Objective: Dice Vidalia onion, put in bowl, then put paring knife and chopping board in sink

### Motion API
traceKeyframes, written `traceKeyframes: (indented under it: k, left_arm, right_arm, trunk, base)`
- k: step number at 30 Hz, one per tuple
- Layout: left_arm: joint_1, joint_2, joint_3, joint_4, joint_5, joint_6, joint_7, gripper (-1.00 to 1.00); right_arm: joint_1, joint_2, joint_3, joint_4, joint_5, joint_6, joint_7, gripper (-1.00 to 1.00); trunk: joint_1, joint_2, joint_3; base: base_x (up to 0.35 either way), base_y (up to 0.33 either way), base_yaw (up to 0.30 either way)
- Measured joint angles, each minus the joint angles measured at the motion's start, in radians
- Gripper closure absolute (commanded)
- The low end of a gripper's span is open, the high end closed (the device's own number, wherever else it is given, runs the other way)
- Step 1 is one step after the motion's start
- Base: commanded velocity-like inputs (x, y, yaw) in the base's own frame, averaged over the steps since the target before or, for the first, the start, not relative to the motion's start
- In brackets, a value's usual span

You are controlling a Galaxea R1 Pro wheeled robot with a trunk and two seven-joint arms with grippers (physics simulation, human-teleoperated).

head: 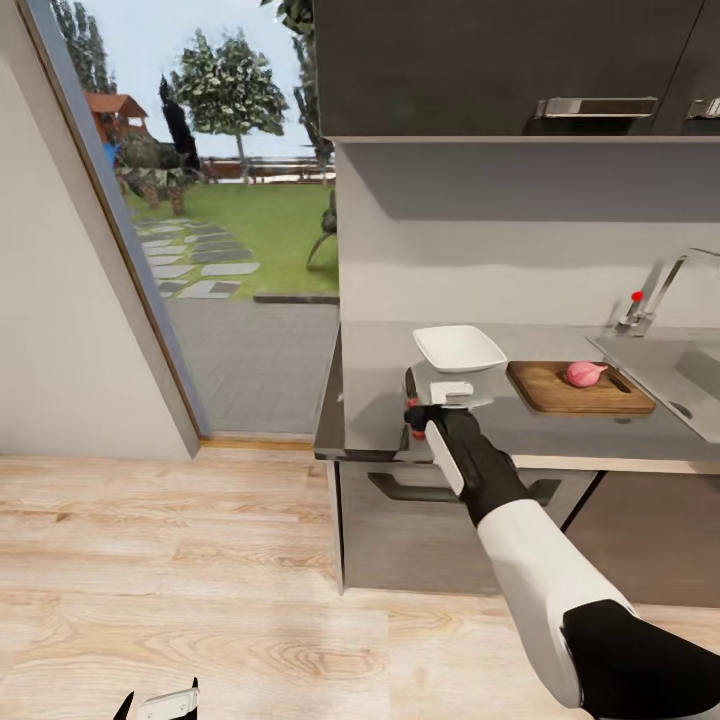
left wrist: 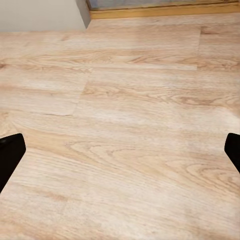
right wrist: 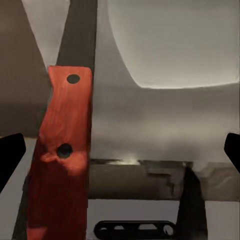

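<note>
Vidalia onion (head: 585,373): we saw it resting on the chopping board (head: 580,388), toward the sink end.
Chopping board: it lay flat on the grey surface (head: 380,400), just beside the sink (head: 680,375).
Bowl (head: 459,348): white and square, it sat on the surface near the board's other end.
Paring knife (right wrist: 60,160): its orange-red handle lay near the surface's front edge, between the spread fingers in our right wrist view, with the bowl beyond.
Right claw (head: 415,405): we found it released, hovering over the knife handle; no finger touched it.
Left claw (head: 160,706): released, hanging low over the floor (left wrist: 130,125).
Room: pale wood floor, dark wall cabinets (head: 500,65), and a tall window (head: 215,200) onto a lawn left of the surface.
</note>
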Motion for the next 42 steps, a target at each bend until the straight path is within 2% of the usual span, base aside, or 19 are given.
traceKeyframes:
  k: [3, 6, 34, 35, 42]
  left_arm:
    - [0.000, 0.000, 0.000, 0.000, 0.000, 0.000, 0.000, -1.00]
    - [0.000, 0.000, 0.000, 0.000, 0.000, 0.000, 0.000, -1.00]
    - [0.000, 0.000, 0.000, 0.000, 0.000, 0.000, 0.000, -1.00]
    - [0.000, 0.000, 0.000, 0.000, 0.000, 0.000, 0.000, -1.00]
    - [0.000, 0.000, 0.000, 0.000, 0.000, 0.000, 0.000, -1.00]
  right_arm:
    - [0.000, -0.007, -0.001, 0.050, -0.006, -0.060, 0.001, -1.00]
    - [0.000, -0.008, -0.002, 0.055, -0.004, -0.071, 0.000, -1.00]
    - [0.000, -0.007, 0.002, 0.058, 0.001, -0.077, -0.002, -1.00]
    - [0.000, -0.007, 0.002, 0.058, 0.001, -0.077, -0.002, 1.00]
    - [0.000, -0.007, 0.003, 0.059, -0.003, -0.079, -0.001, 1.00]
  trunk:
    - [0.000, 0.000, 0.000]
    - [0.000, 0.000, 0.000]
    - [0.000, 0.000, 0.000]
    - [0.000, 0.000, 0.000]
    - [0.000, 0.000, 0.000]
  base:
    - [0.000, 0.000, 0.000]
    - [0.000, 0.000, 0.000]
    - [0.000, 0.000, 0.000]
    - [0.000, 0.000, 0.000]
    - [0.000, 0.000, 0.000]
